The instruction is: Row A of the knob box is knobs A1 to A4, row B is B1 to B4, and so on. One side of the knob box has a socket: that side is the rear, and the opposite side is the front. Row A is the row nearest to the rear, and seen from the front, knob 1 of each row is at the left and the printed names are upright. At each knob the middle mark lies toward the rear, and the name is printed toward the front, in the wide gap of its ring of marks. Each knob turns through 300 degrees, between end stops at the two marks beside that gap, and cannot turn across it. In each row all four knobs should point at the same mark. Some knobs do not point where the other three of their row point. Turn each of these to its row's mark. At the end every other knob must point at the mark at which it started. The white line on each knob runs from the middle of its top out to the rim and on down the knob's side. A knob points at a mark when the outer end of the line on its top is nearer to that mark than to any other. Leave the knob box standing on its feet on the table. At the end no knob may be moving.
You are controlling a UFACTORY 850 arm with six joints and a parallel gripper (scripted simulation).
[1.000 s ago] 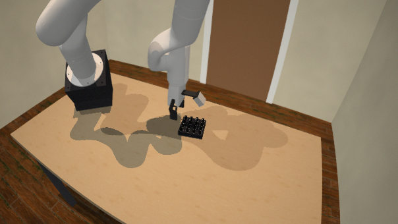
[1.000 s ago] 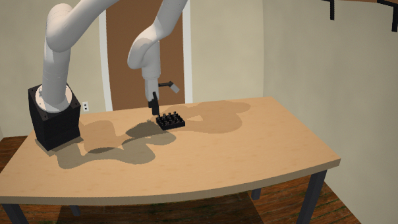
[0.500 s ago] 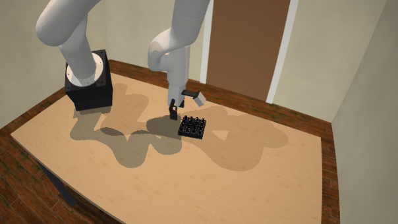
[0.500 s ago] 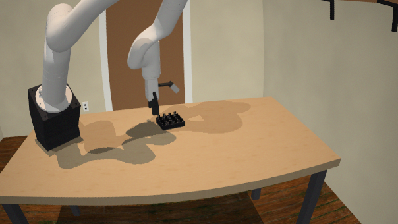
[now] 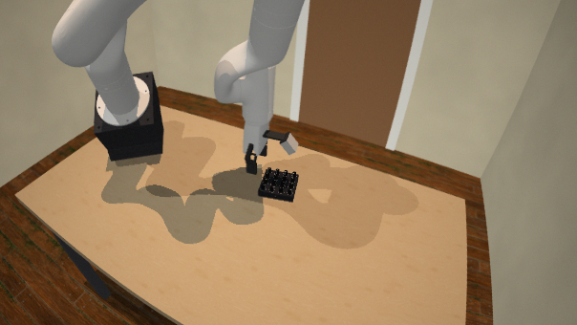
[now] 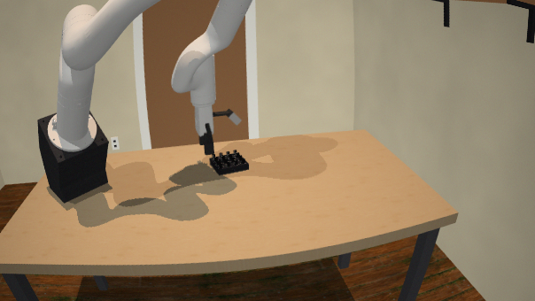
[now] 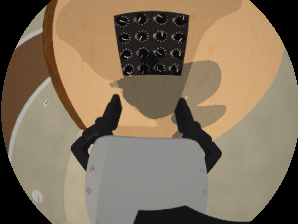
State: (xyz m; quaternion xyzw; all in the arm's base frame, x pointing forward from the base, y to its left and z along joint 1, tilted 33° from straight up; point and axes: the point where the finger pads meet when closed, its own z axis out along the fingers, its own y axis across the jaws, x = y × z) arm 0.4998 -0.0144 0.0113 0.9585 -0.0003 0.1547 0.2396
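The black knob box stands on the wooden table, with several rows of small black knobs on top. It also shows in the exterior view and in the wrist view. The white knob lines show in the wrist view, but no printed names can be read. My gripper hangs beside the box's left edge, a little above the table, apart from the knobs. It shows in the exterior view too. In the wrist view the gripper has its two fingers spread wide with nothing between them, and the box lies beyond the fingertips.
The arm's black base block stands at the table's far left corner. A brown door is behind the table. The table's edge shows at the left of the wrist view.
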